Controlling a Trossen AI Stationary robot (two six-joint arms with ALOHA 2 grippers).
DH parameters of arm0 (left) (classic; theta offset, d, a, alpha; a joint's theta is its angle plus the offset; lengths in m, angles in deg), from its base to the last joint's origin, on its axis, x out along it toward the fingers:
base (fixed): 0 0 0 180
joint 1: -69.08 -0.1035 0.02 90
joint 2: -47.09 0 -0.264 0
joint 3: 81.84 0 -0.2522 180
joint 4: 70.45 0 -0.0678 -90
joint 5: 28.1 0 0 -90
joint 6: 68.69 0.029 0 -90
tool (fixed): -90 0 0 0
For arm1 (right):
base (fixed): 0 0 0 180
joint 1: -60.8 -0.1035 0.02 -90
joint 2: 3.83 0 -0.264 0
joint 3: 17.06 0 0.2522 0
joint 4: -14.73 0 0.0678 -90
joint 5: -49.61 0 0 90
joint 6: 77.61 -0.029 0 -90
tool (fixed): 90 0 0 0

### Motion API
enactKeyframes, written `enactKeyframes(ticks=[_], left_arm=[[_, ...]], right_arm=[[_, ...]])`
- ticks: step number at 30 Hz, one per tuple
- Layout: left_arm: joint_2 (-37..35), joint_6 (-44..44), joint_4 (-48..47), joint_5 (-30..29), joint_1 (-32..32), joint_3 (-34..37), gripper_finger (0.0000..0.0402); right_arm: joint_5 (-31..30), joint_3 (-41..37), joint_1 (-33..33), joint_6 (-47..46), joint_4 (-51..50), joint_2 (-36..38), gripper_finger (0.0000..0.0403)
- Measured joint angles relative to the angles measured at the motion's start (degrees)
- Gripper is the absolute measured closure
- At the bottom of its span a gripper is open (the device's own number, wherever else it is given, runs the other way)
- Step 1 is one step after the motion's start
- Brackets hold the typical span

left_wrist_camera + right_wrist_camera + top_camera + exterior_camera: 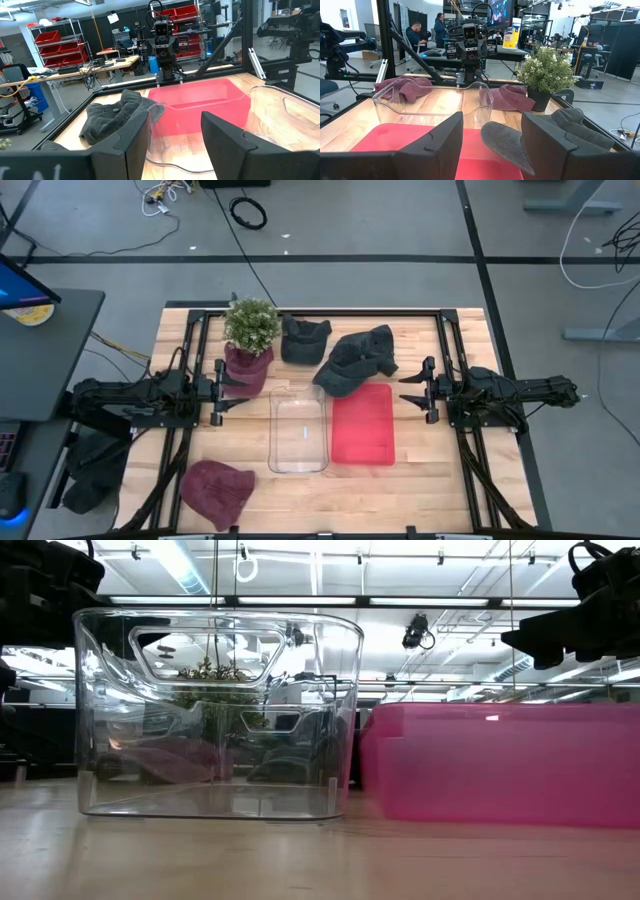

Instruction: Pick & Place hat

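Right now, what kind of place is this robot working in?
Probably a robotics lab or workshop: shelving with red bins, workbenches strewn with gear, and people at desks behind the wooden table.

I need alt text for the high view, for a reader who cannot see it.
Seen from above, a wooden table holds a clear plastic bin beside a red tray. Behind them lie two dark grey hats, with a maroon hat at the front-left. The left gripper and right gripper wait open at the sides.
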Motion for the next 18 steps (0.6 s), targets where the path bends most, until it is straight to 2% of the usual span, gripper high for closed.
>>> enactKeyframes(ticks=[18], left_arm=[[0.0,1.6,0.0,0.0,0.0,0.0,0.0216]], right_arm=[[0.0,0.0,0.0,0.0,0.0,0.0,0.0198]])
